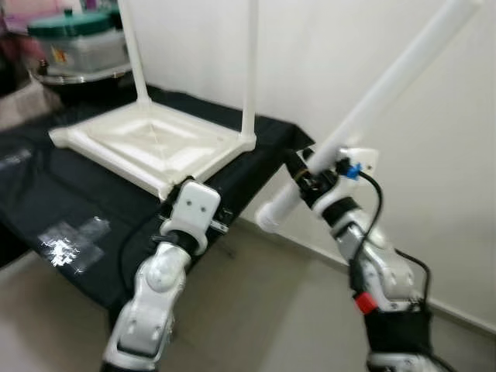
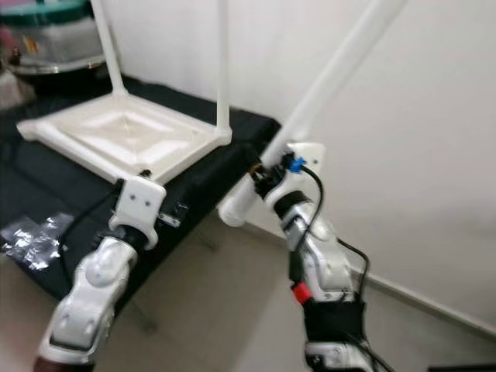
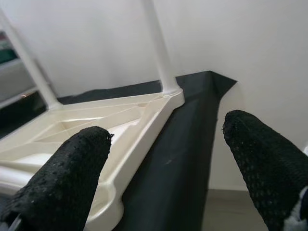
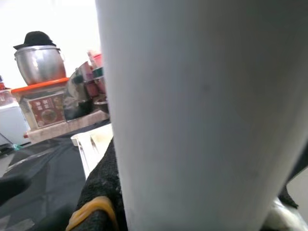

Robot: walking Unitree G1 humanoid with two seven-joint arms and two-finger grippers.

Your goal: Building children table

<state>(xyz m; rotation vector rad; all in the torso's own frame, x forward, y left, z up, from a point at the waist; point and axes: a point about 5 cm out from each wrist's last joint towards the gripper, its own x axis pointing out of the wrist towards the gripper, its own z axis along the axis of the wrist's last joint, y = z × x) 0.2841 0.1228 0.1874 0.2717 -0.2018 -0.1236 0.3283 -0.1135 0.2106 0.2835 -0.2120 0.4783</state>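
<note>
A white plastic tabletop [image 1: 155,143] lies upside down on a black-covered table [image 1: 77,201], with two white legs [image 1: 249,70] standing up from its far corners. My right gripper [image 1: 306,180] is shut on a third white table leg [image 1: 387,85], held slanting up to the right beside the table's corner; that leg [image 4: 202,115] is close before the right wrist camera. My left gripper [image 3: 163,159] is open just before the tabletop's near corner [image 3: 108,199], with nothing between its black fingers [image 3: 62,183].
A white wall [image 1: 372,46] rises behind the table. A clear container with a green lid [image 1: 77,39] stands at the far left, over a metal pot. Crumpled clear plastic [image 1: 66,244] lies on the black cover near its front edge. Bare floor [image 1: 256,310] lies below.
</note>
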